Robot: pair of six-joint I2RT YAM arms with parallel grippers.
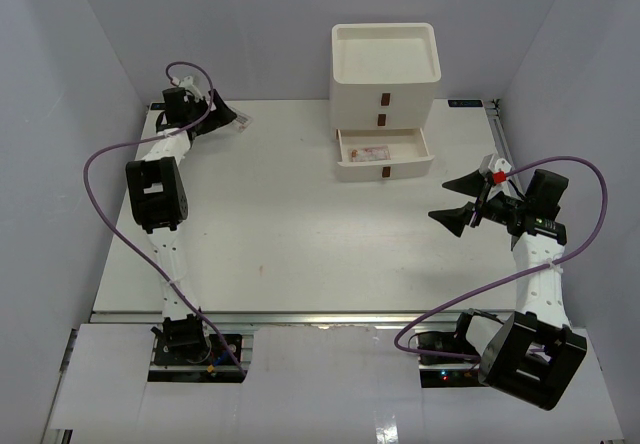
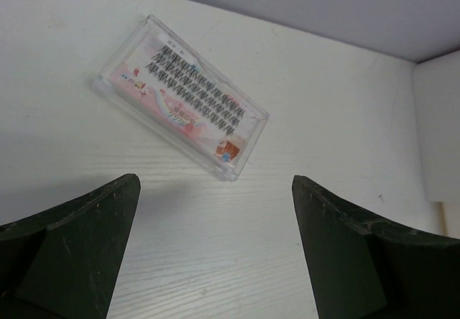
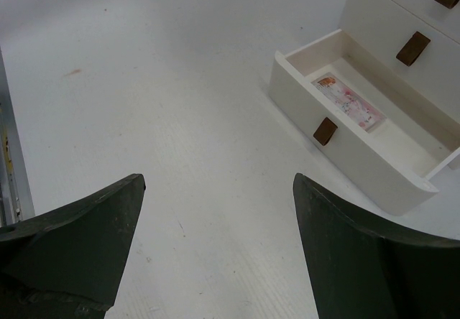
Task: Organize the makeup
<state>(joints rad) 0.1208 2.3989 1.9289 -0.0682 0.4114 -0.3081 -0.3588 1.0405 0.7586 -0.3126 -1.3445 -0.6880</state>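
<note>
Waiting packet: the eyelash packet [image 2: 180,96] lies flat on the table [image 1: 300,234], in the far left corner, near the back wall [image 2: 302,6].
Second packet [image 1: 372,153]: lies inside the open bottom drawer [image 1: 385,171] of the white drawer box [image 1: 383,84].
Left gripper [image 2: 215,182]: wide open, holding nothing, just left of the eyelash packet.
Right gripper [image 1: 441,200]: wide open too, empty, near the drawer.
What could go wrong: the packet is thin and flat, so the fingers may slide over it or push it into the wall.
Room to move: lots of bare table between the corner and the drawer; the wall is close behind.
</note>
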